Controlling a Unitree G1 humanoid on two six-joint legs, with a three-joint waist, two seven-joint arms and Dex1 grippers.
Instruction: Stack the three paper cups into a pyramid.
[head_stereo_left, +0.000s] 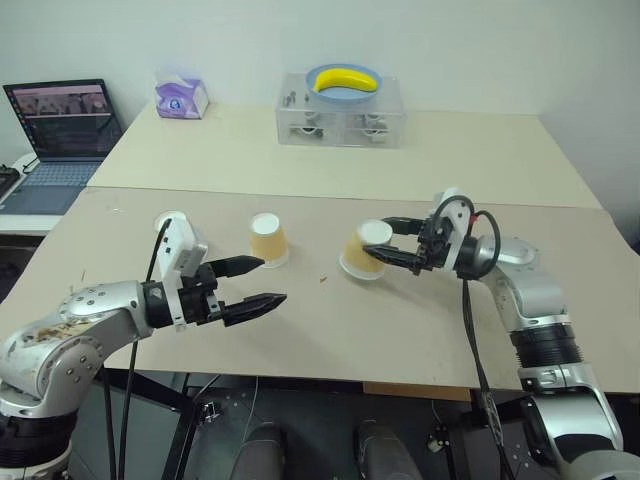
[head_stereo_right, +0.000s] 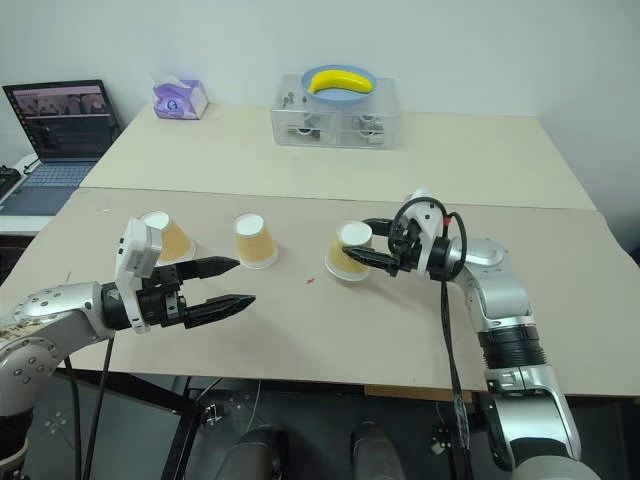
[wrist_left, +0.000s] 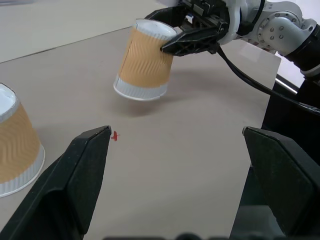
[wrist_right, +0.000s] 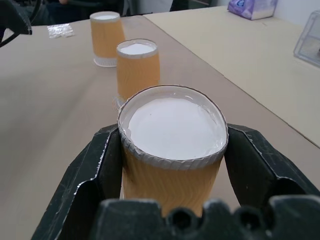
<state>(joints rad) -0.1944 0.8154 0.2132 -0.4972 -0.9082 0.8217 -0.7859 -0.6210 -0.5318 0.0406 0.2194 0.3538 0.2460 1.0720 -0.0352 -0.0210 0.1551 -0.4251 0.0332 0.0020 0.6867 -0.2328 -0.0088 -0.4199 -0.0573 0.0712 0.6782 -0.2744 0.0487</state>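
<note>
Two beige tables (head_stereo_left: 300, 330) butted together, white wall (head_stereo_left: 450, 40) behind. Open laptop (head_stereo_left: 62, 130) on side desk at left. Dark floor underneath.

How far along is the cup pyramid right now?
Nothing is stacked yet. Two cups, one and another, stand inverted and apart on the table. The right gripper holds the third cup, tilted off the table. The left gripper is open. Base and top remain.

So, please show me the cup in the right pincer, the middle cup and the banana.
held cup (head_stereo_left: 362, 252), left eye view, tan side wall.
middle cup (head_stereo_left: 268, 240), left eye view, side wall.
banana (head_stereo_left: 344, 81), left eye view, middle.
</note>
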